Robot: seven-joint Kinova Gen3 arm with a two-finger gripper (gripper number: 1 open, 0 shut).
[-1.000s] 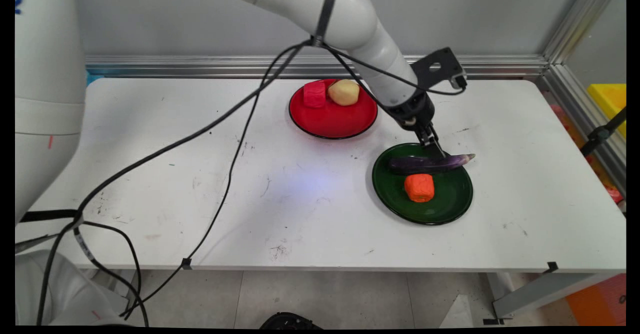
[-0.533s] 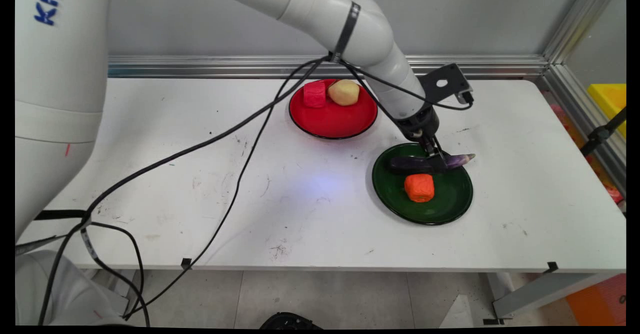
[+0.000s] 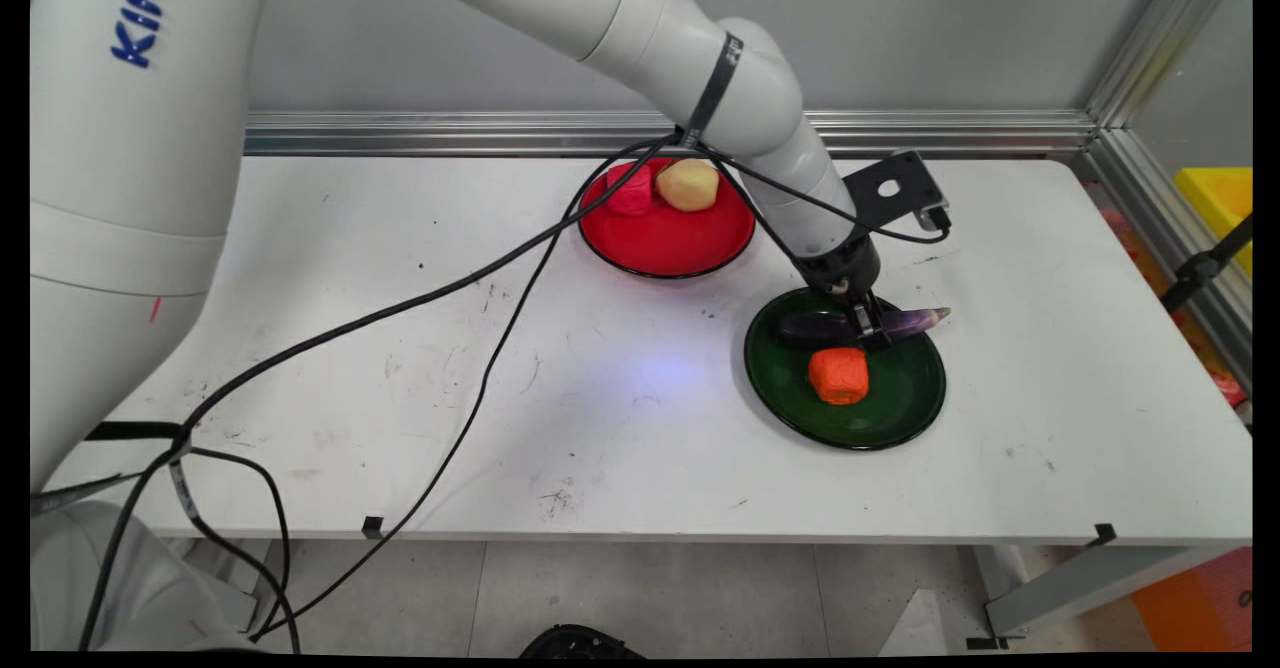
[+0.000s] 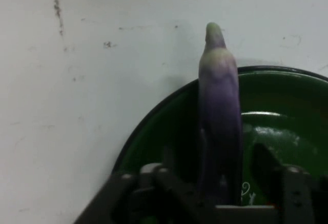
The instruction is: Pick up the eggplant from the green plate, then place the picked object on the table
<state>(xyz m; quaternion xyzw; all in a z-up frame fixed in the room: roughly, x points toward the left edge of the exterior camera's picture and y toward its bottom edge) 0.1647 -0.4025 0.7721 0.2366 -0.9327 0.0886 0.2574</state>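
A scuffed white surface stands before a grey wall with an aluminium rail along its far edge. In the main view, a red plate sits toward the far middle, carrying a pink block and a yellowish potato side by side. Nearer and to the right lies a dark green plate; an orange block rests at its centre, and a purple eggplant lies across its far part, pale tip jutting over the right rim. The gripper is low on the eggplant's middle, its fingers straddling it.

In the hand view, the eggplant runs straight up between the gripper fingers, tip reaching past the green plate rim onto the bare surface. The jaws are closing on the eggplant from either side.

The eggplant is smooth and rounded, so a squeeze off its centre could roll it or tip it off the rim; a finger pressing the plate could shift it.

Compared with a second ago, the arm has dropped lower and swung slightly right, bringing the gripper down around the eggplant; the plates and food have not moved.
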